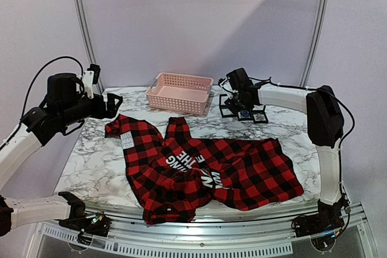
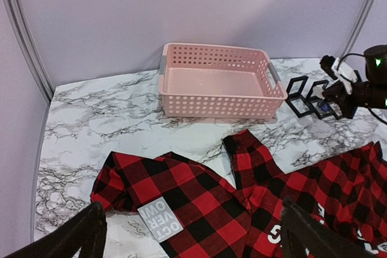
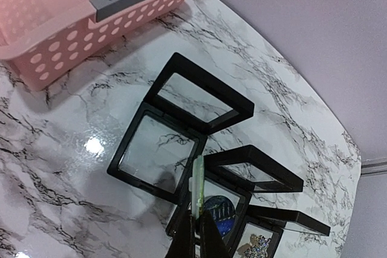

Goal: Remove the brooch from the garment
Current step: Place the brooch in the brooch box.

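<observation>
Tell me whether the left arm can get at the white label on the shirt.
Probably yes. The open left end effector hangs over the left end of the shirt, and the white label lies exposed on top of the fabric just ahead of it, with nothing between them.

Garment [image 1: 242, 173] front-ctr on table [image 1: 91, 155], basket [image 1: 178, 104] behind it, frames [image 3: 157, 149] just R of basket.

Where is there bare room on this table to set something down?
Bare marble left of the pink basket, behind the shirt, and at the front-left corner beside it. Crowded right of the basket, among the display frames.
</observation>
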